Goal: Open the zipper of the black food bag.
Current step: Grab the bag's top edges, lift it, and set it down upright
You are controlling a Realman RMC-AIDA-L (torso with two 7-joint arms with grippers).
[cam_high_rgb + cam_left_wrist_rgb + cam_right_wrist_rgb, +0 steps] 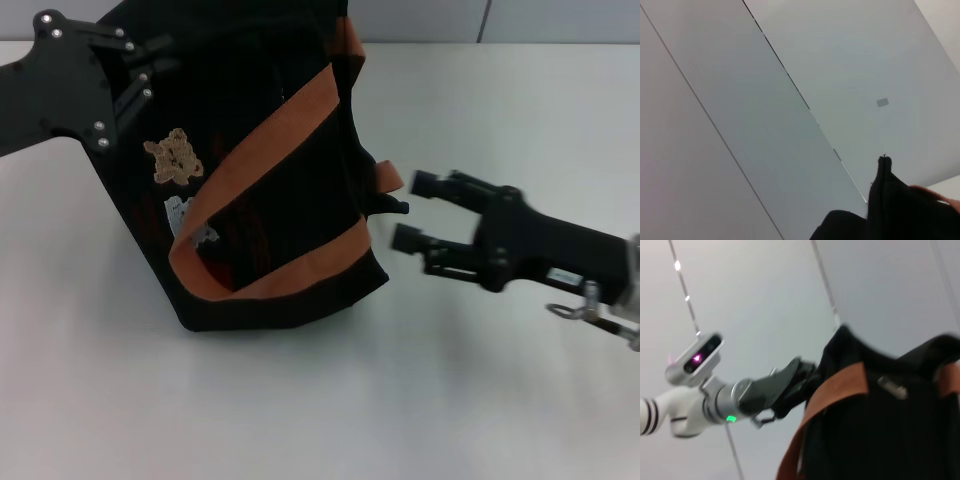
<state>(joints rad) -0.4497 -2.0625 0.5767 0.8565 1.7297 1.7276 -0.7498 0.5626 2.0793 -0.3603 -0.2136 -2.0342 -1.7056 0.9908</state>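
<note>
Head view | black food bag point(270, 170) is held upright | left gripper point(150, 60) pinches bag's far corner | right gripper point(420, 212) spread, beside bag's right end

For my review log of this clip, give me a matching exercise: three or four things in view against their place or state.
Things:
1. left gripper
2. right gripper
3. black food bag
4. bear patch

Place or state:
A. open, just clear of the bag's near-right end
B. on the bag's side panel, tan
C. at the bag's far-left top corner, on the fabric
D. held upright, between both arms

Pairs: 1-C, 2-A, 3-D, 4-B
</note>
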